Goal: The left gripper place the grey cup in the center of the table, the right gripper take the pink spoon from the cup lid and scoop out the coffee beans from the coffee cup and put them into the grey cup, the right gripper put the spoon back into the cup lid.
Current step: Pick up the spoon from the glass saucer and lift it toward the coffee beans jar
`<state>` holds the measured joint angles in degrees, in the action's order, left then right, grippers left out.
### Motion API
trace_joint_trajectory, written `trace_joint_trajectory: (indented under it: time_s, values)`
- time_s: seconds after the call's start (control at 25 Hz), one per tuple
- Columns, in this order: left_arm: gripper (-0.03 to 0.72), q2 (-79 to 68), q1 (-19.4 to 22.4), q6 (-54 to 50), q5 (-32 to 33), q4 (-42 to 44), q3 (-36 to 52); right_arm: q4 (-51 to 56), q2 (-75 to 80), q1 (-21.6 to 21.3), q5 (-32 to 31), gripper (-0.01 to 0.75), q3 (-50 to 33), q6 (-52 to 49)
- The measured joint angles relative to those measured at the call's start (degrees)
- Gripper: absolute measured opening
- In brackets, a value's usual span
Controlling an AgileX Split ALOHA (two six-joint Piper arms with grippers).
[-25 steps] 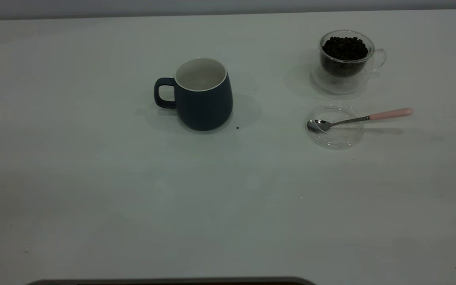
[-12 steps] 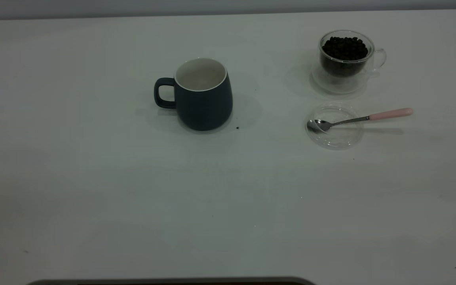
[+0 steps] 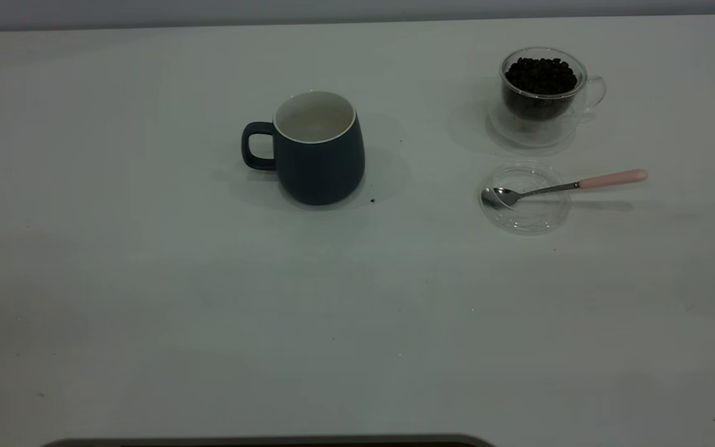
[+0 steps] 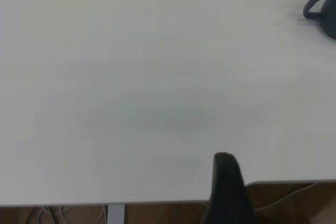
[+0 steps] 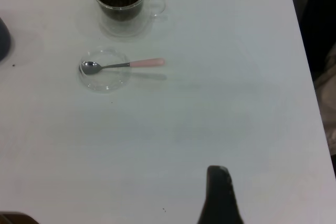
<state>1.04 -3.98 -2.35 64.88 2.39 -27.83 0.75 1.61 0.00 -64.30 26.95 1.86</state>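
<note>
White table (image 3: 146, 298) carries grey cup (image 3: 320, 152) mid-surface; whether either arm's fingers are open: cannot tell.

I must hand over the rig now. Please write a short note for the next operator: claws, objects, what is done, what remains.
Left claw: by the near table edge, holds nothing. Right claw: over the near right part, holds nothing.
Grey cup: upright near the centre, handle toward the left arm's side; no beans show inside.
Coffee cup: far right, full of coffee beans.
Pink spoon: bowl in the cup lid, handle sticking out to the right.
Done: the cup seems placed. Left: take spoon, scoop beans, return spoon.
</note>
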Motion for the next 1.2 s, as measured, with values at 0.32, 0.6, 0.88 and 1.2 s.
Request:
trace_joint_trajectory:
  time_s: [0.32, 0.6, 0.88, 1.2]
  values:
    - [0.567, 0.00, -1.05, -0.01, 0.04, 0.00, 0.00, 0.00, 0.00, 0.00, 0.00, 0.587, 0.00, 0.00]
    - [0.567, 0.00, -1.05, -0.01, 0.04, 0.00, 0.00, 2.87, 0.00, 0.00, 0.00, 0.587, 0.00, -0.07]
    - [0.567, 0.00, -1.05, -0.01, 0.04, 0.00, 0.00, 2.59, 0.76, 0.00, 0.71, 0.587, 0.28, -3.50]
    - [0.567, 0.00, -1.05, -0.01, 0.04, 0.00, 0.00, 3.82, 13.66, 0.00, 18.16, 0.587, 0.70, -4.06]
